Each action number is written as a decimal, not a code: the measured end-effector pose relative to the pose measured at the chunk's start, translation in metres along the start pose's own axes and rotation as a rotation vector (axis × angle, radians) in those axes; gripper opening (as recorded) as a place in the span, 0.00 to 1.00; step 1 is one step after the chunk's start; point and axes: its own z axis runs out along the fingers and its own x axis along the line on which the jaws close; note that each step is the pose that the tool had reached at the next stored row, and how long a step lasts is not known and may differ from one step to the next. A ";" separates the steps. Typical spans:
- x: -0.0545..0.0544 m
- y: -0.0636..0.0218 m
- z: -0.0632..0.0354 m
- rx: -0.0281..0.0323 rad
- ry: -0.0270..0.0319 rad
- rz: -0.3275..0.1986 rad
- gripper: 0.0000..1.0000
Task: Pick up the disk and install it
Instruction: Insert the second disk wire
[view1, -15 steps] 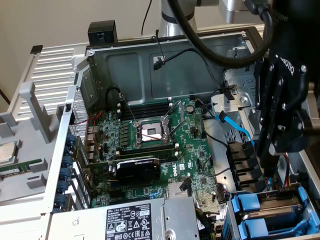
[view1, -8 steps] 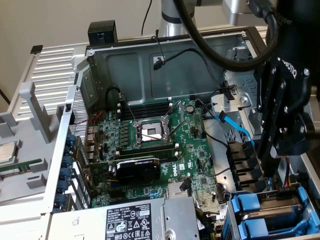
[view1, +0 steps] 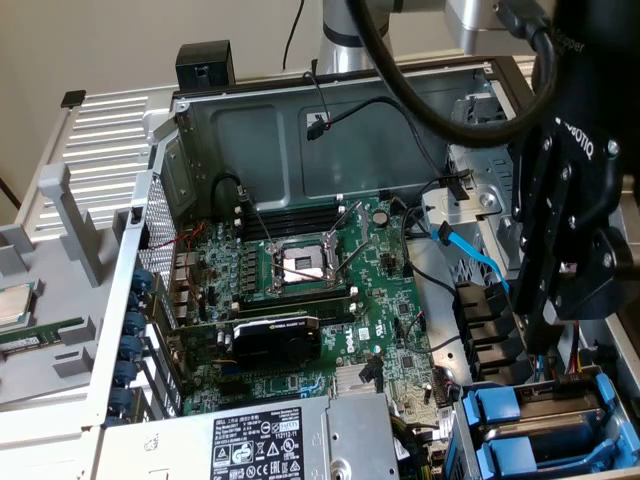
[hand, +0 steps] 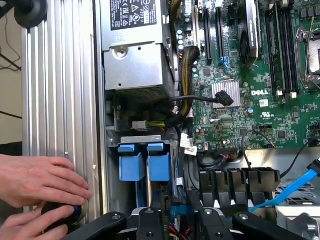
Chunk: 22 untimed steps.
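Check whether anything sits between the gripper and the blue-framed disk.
Nothing visible blocks it: the gripper hangs just above the disk in its bay. The blue cable runs off to one side.

disk in bay beside motherboard

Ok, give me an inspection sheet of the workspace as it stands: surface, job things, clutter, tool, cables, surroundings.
Surface: open computer case with green motherboard exposed.
Job's things: blue drive carriers sit in the drive bay; the disk itself cannot be told apart.
Clutter: loose processor chip on the grey lid, the exterior view's left.
Tool: black tool hangs over the case above the drive bay; nothing seen in it.
Cables: blue data cable and black leads cross the case.
Surroundings: a person's hands rest beside the case; power supply at the case edge.
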 end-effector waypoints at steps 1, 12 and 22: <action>0.001 -0.0002 0.0010 -0.0003 -0.0020 0.000 0.33; 0.001 -0.0008 0.0081 -0.0041 -0.0122 -0.001 0.33; 0.001 -0.0010 0.0105 -0.0058 -0.0160 -0.001 0.31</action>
